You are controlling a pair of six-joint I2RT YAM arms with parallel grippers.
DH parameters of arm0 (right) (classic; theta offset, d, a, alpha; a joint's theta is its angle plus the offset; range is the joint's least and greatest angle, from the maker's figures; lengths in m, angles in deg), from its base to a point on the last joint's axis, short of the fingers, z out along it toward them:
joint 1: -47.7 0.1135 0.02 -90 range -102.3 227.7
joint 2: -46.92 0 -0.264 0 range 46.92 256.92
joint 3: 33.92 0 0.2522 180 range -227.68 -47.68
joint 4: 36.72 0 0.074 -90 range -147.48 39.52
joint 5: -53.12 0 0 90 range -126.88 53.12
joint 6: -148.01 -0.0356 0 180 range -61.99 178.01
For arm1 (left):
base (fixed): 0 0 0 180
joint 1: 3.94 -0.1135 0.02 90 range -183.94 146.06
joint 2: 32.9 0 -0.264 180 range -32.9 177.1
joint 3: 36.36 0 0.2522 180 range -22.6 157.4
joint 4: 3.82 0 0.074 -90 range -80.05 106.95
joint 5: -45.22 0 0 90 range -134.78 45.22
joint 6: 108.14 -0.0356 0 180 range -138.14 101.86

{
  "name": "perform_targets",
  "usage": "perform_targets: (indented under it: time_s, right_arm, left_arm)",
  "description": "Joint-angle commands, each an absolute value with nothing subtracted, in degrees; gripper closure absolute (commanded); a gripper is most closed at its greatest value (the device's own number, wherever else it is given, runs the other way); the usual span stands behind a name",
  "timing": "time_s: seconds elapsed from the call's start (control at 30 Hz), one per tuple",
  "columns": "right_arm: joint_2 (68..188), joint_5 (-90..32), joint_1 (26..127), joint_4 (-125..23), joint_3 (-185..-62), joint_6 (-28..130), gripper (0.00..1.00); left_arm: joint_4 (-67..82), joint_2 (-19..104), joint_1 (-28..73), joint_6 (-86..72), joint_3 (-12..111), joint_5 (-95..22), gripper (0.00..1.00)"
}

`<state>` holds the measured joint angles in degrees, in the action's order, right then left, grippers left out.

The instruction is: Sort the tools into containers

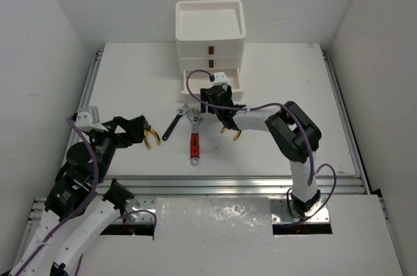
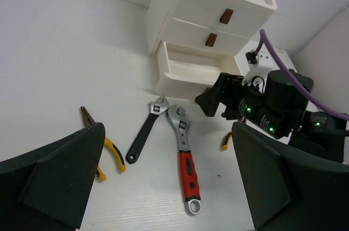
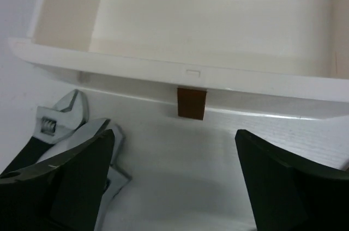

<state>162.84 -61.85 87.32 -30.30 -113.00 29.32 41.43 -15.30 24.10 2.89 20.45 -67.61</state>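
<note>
RISK: right gripper [image 3: 174, 135], spread and empty, hovers at the open bottom drawer [image 3: 109, 65] near the far edge; it may nudge the drawer shut or clip the black-handled wrench [image 1: 174, 124] and red-handled wrench [image 1: 194, 140] mid-table | left gripper [image 1: 140, 130] spread, empty, beside yellow-handled pliers [image 1: 152, 137] toward the left edge; arms could collide | SURFACE: white table [image 1: 293, 87], metal rails [image 1: 228, 185], white walls [image 1: 39, 41].

The bench [image 1: 130, 81] is seen from overhead; the open drawer [image 3: 136, 67] is shared by all 3 views, nearest from the right wrist.
</note>
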Motion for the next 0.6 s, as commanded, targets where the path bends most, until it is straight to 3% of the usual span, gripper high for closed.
perform_targets:
  time_s: [0.0, 0.33, 0.57]
  right_arm:
    - [157.07, -58.77, 88.22, -35.35, -113.42, 26.73, 0.01]
    - [143.26, -66.06, 88.22, -63.74, -107.98, 13.46, 0.01]
    - [148.86, -70.81, 86.64, -76.32, -111.31, 3.70, 0.01]
  left_arm:
    - [39.65, -15.50, 23.31, 2.42, 20.38, -67.99, 0.00]
    - [39.92, -15.77, 23.31, 2.69, 20.38, -68.78, 0.00]
    - [40.09, -14.89, 23.31, 2.95, 20.47, -69.30, 0.00]
